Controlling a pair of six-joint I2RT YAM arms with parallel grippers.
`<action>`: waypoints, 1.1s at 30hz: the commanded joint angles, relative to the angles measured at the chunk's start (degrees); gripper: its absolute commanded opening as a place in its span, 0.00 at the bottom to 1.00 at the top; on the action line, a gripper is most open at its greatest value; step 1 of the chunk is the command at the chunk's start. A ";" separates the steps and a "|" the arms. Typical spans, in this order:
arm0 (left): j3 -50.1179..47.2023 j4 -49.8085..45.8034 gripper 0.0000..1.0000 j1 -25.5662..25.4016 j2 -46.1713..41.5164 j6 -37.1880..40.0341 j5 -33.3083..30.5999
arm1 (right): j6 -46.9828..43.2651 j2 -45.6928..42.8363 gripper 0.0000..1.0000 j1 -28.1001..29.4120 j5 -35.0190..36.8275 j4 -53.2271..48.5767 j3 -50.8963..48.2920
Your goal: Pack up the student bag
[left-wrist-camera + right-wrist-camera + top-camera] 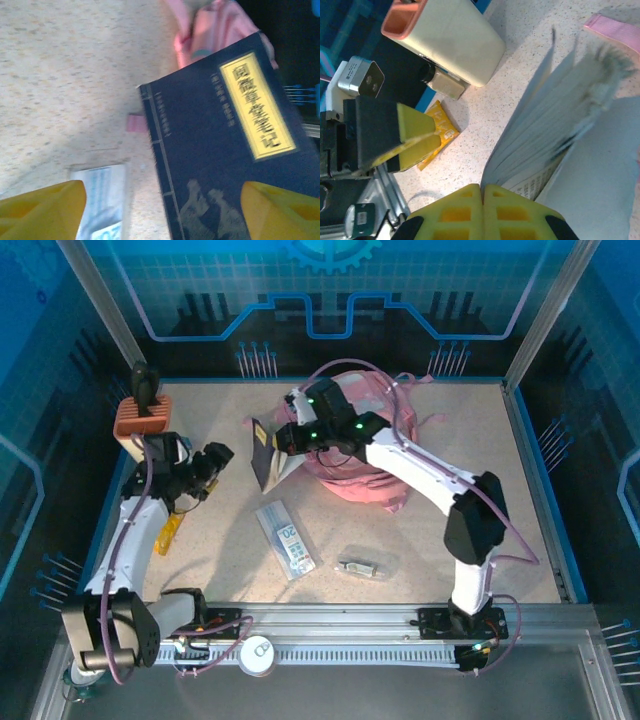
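The student bag (352,483) lies at the back middle of the table, pink and slumped; its fabric also fills part of the top of the left wrist view (210,30). My right gripper (287,437) is shut on the edge of a dark blue book (265,458) with a yellow title label and holds it up left of the bag. In the right wrist view the shut gripper (482,192) pinches the book (555,115) and its pages fan out. My left gripper (214,465) stands open just left of the book, apart from it. The book's cover (225,150) lies beyond the open left gripper (162,195).
A clear flat pack with a blue card (286,538) and a small clear packet (362,563) lie in the front middle. A yellow sachet (168,533) lies by the left arm. An orange-and-cream holder (140,420) stands at the left edge.
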 commanded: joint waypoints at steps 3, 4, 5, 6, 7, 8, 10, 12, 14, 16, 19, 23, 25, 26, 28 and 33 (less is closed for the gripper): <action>-1.18 8.41 0.90 -4.16 -1.86 -8.86 5.27 | 4.57 -9.30 0.00 -3.53 -7.68 5.48 -8.42; -1.83 10.22 0.90 -4.91 -1.61 -10.36 5.28 | 5.21 -10.88 0.00 -4.29 -8.40 5.88 -9.80; -2.41 12.10 0.91 -5.68 -1.46 -11.82 5.24 | 5.75 -12.11 0.00 -4.89 -9.24 6.24 -10.81; -3.18 14.37 0.91 -6.83 -1.18 -13.34 5.18 | 6.43 -13.42 0.00 -5.55 -10.47 6.84 -11.90; -3.59 16.82 0.92 -8.44 -0.60 -14.32 4.67 | 6.95 -14.66 0.00 -6.11 -11.20 7.21 -12.94; -3.69 17.61 0.93 -9.70 0.08 -14.49 3.65 | 7.32 -15.56 0.00 -6.44 -11.68 7.50 -13.76; -3.11 17.82 0.94 -11.43 2.45 -14.40 2.22 | 8.00 -17.44 0.00 -6.99 -12.80 7.67 -15.04; -3.41 19.10 0.94 -11.94 4.36 -16.39 2.51 | 8.09 -19.01 0.00 -7.47 -13.06 7.35 -16.09; -5.16 21.45 0.93 -13.57 3.84 -20.74 1.05 | 8.13 -20.21 0.00 -7.88 -11.67 6.62 -17.00; -7.63 23.94 0.94 -16.51 1.99 -25.20 -2.94 | 8.66 -20.53 0.00 -8.59 -10.40 5.83 -17.79; -8.84 23.46 0.95 -18.48 0.57 -30.46 -5.43 | 10.15 -20.11 0.00 -9.83 -9.25 6.11 -18.77; -12.77 25.73 0.97 -23.53 -2.46 -40.25 -11.31 | 12.73 -19.38 0.00 -10.30 -8.65 10.85 -20.16; -13.65 25.68 0.99 -26.86 -3.16 -45.07 -14.76 | 13.61 -18.64 0.00 -10.25 -8.58 11.95 -19.79; -13.89 25.71 0.99 -28.13 -3.16 -47.12 -16.19 | 13.96 -18.38 0.00 -10.21 -8.59 12.57 -19.78; -14.54 24.86 0.99 -31.22 -2.64 -52.47 -18.55 | 14.58 -18.09 0.00 -10.23 -8.45 13.41 -19.79; -16.51 33.62 0.99 -37.91 0.37 -62.73 -26.69 | 15.66 -18.23 0.00 -9.89 -8.28 14.71 -20.58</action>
